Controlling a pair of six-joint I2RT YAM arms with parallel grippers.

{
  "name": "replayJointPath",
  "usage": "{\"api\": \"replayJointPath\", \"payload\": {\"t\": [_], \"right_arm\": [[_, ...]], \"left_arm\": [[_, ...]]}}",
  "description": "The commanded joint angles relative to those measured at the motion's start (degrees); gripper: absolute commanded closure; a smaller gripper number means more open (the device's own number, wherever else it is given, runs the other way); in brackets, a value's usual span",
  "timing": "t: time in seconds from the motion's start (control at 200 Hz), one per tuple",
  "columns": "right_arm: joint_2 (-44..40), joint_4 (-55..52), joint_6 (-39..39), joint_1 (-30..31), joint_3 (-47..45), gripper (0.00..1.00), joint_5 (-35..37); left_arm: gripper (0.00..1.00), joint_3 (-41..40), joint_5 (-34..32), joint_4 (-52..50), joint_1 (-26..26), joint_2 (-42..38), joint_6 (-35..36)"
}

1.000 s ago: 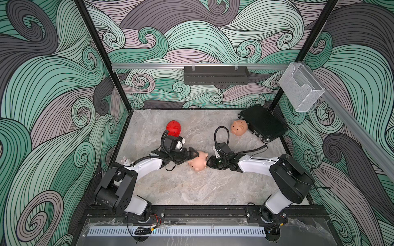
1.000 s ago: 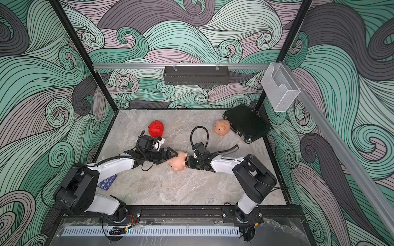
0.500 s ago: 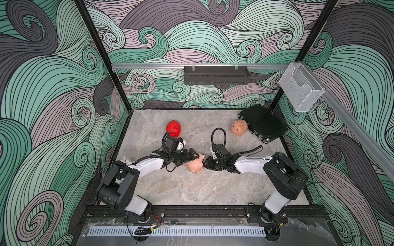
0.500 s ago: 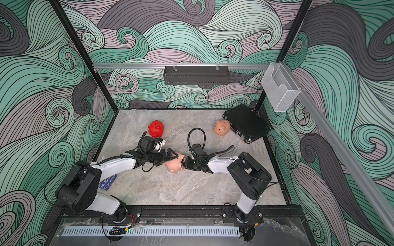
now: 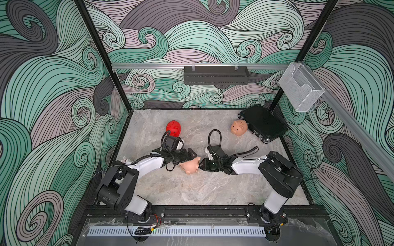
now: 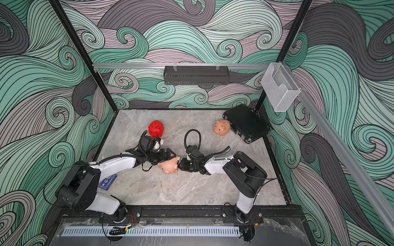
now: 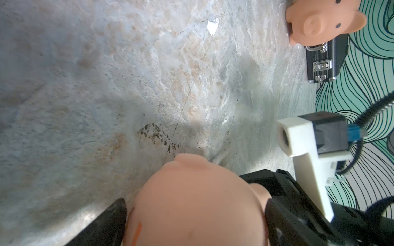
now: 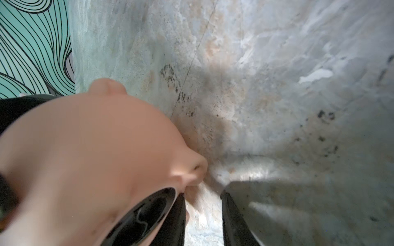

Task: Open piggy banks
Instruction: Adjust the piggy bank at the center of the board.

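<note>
Lying tipped mid-table [image 5: 191, 191], a peach-pink piggy bank [image 5: 189, 167] sits between the wide-spread jaws of the left gripper [image 5: 190, 156], with one finger [image 7: 115, 215] touching its flank. Since a second ago it has slid slightly toward the left arm and the front edge, and the right arm has reached further after it. The right gripper [image 5: 201, 167], jaws narrowly parted with only table between them, is at its belly beside the black plug [image 8: 140, 215]. The red piggy bank [image 5: 173, 128] and the second peach-pink piggy bank [image 5: 239, 127], beside the black case [image 5: 263, 123], have not moved.
</note>
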Motion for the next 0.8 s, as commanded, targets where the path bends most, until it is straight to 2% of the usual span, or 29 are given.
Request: {"api": "replayJointPath", "payload": {"t": [0.0,0.385,0.791], "right_arm": [[-3.2,0.6,0.0,0.4,-1.4,0.69,2.2],[-2.7,1.2,0.3,1.1,-2.5,0.69,1.8],[-1.9,0.5,0.2,2.2,-0.8,0.69,1.5]], "left_arm": [[0.01,0.1,0.2,-2.9,-0.4,-2.1,1.2],[0.01,-0.3,-0.9,-7.0,-0.4,-12.0,3.2],[0.01,-4.3,0.2,-6.2,-0.4,-11.9,3.6]]}}
